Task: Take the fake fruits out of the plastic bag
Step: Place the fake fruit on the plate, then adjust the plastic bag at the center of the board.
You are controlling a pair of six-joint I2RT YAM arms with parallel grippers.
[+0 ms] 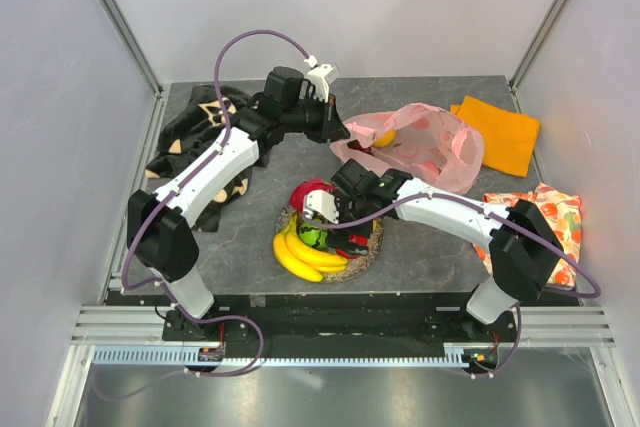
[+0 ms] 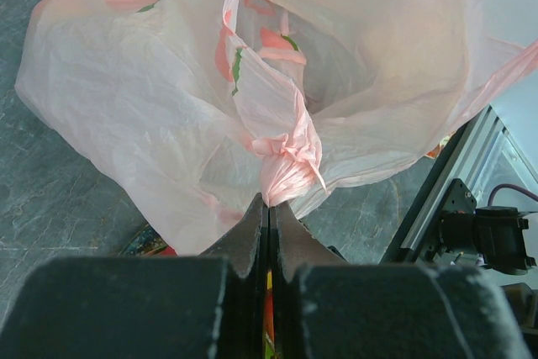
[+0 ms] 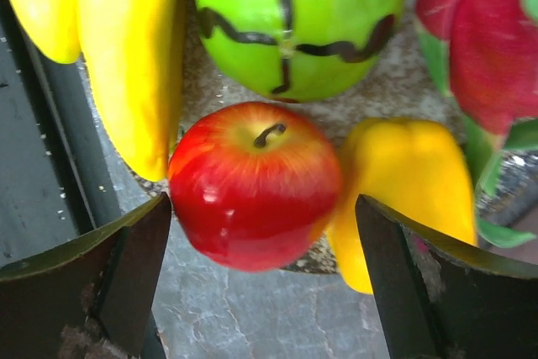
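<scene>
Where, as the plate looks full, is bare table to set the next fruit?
Bare table shows between the left arm and the plate, between the plate and the base of the right arm, and behind the plastic bag. The plate is crowded: bananas, apple, green ball, dragon fruit.

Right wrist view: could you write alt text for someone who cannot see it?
A glossy red apple sits between the wide-open fingers of the right end effector, not gripped. Beyond it, on a glittery plate, lie a green ball with dark lines, a yellow banana bunch, a pink-red dragon fruit, and a yellow fruit touching the apple.
</scene>
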